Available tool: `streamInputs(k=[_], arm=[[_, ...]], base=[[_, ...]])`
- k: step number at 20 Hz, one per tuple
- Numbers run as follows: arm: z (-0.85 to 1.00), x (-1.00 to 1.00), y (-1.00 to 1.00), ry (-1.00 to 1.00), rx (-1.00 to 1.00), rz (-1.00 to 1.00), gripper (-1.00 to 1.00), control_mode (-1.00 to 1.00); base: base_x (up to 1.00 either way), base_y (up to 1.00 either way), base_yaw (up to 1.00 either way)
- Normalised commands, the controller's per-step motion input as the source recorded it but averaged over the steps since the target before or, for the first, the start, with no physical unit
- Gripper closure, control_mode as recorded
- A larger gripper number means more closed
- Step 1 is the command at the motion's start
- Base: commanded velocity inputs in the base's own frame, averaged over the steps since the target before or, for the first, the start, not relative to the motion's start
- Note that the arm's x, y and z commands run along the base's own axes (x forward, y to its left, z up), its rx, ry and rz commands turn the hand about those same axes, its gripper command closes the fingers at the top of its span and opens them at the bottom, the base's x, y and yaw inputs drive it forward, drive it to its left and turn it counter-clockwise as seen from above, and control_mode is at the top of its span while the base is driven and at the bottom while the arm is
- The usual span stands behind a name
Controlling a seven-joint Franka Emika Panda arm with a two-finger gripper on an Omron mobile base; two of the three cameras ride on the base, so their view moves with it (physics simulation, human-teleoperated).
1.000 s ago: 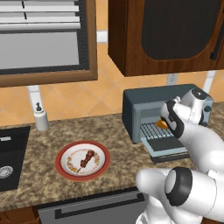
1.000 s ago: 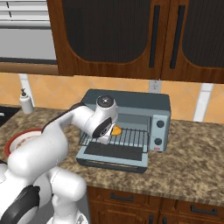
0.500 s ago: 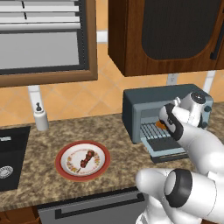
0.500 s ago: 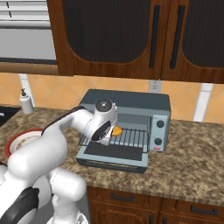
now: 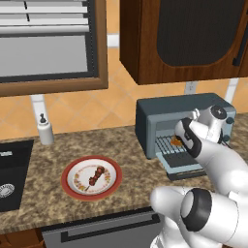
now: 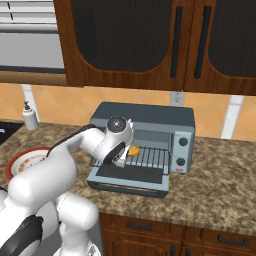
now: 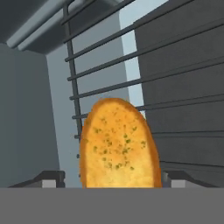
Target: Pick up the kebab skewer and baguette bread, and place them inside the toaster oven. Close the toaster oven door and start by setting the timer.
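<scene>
The toaster oven [image 5: 145,121] [image 6: 145,114] stands on the counter with its door [image 5: 181,167] [image 6: 130,175] dropped open. My gripper [image 5: 181,140] [image 6: 120,159] [image 7: 113,179] reaches into the oven's mouth. The golden baguette bread [image 7: 118,144] [image 6: 134,150] [image 5: 177,142] lies on the wire rack [image 7: 175,87] between my fingertips [image 7: 52,177]. The jaws stand apart from its sides, open. The kebab skewer [image 5: 96,176] rests on a red-rimmed plate [image 5: 72,169] to the oven's left.
Two knobs [image 6: 181,152] sit on the oven's right face. A soap bottle [image 5: 45,131] stands by the wall, beside a dark sink [image 5: 9,179] at the far left. Wooden cabinets [image 6: 150,45] hang above the oven. The plate's rim [image 6: 20,162] peeks out behind my arm.
The jaws have spread wider and let go of the baguette bread, which now lies on the rack. The hand has barely shifted.
</scene>
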Motion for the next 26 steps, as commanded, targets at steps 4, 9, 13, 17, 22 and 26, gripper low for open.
streamInputs(k=[4,9,13,17,22,26], arm=[[0.00,0.00,0.00,0.00,0.00,0.00,-1.00,-1.00],[0.03,-0.01,-0.15,0.00,0.00,0.00,-1.00,-1.00],[0.19,-0.33,-0.28,0.01,0.00,0.00,-1.00,-1.00],[0.21,-0.66,-0.16,0.02,0.00,0.00,-1.00,-1.00],[0.16,-0.74,0.10,0.09,-0.02,0.03,-1.00,-1.00],[0.09,-0.64,0.42,0.10,-0.01,0.07,-1.00,-1.00]], base=[[0.00,0.00,0.00],[0.00,0.00,0.00],[0.00,0.00,0.00],[0.00,0.00,0.00],[0.00,0.00,0.00],[0.00,0.00,0.00]])
